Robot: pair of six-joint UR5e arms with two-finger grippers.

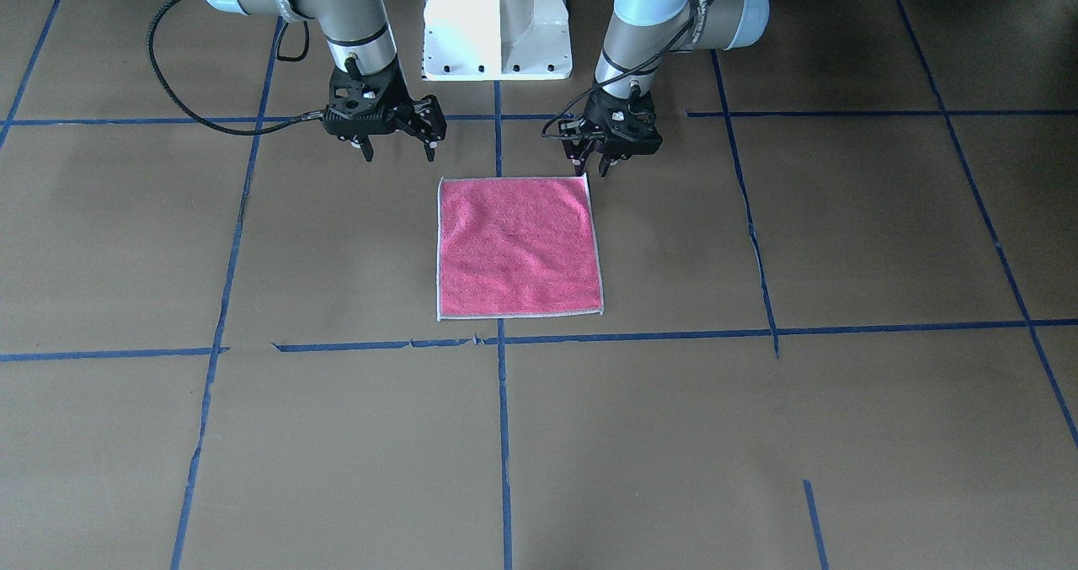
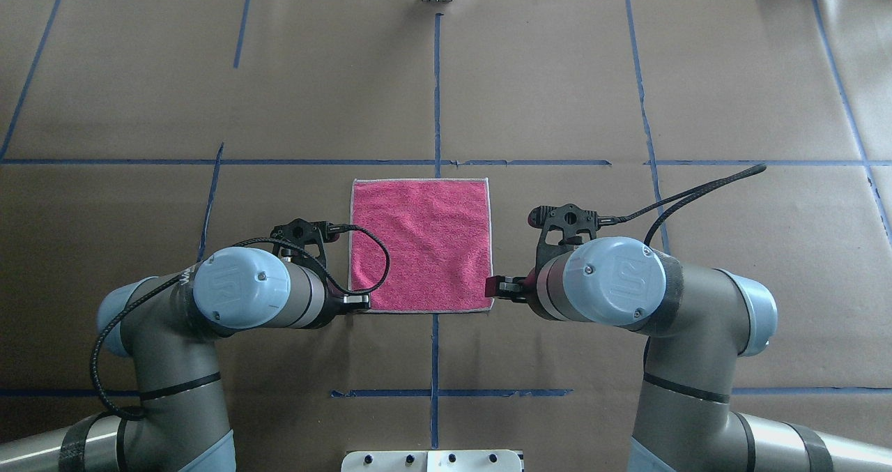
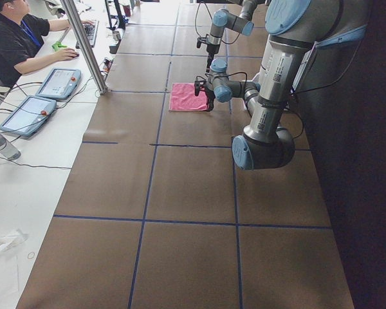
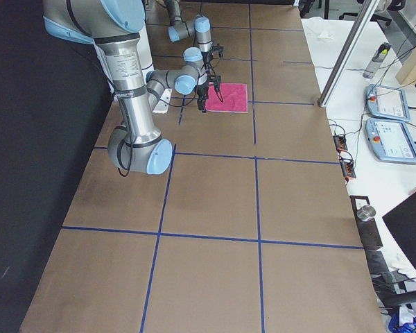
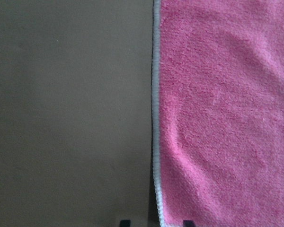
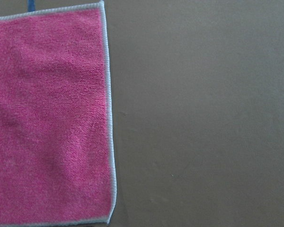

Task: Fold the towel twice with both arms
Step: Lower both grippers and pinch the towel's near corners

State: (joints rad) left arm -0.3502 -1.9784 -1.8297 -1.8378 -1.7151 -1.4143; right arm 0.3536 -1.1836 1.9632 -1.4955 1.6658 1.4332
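Observation:
The towel (image 1: 518, 246) lies flat and unfolded, pink face up, on the brown table just in front of the robot; it also shows in the overhead view (image 2: 420, 245). My left gripper (image 1: 591, 168) is open with a narrow gap, low over the towel's near left corner. In the left wrist view its fingertips (image 5: 125, 222) straddle the pale stitched edge of the towel (image 5: 227, 118). My right gripper (image 1: 399, 153) is wide open and empty, hovering just outside the near right corner. The right wrist view shows the towel (image 6: 47, 118) with the corner at the bottom.
Blue tape lines (image 1: 504, 435) grid the brown paper table. The white pedestal base (image 1: 497, 23) stands behind the towel between the arms. An operator (image 3: 16, 38) sits at a side table with tablets (image 3: 58, 80), beyond a metal pole (image 3: 83, 45).

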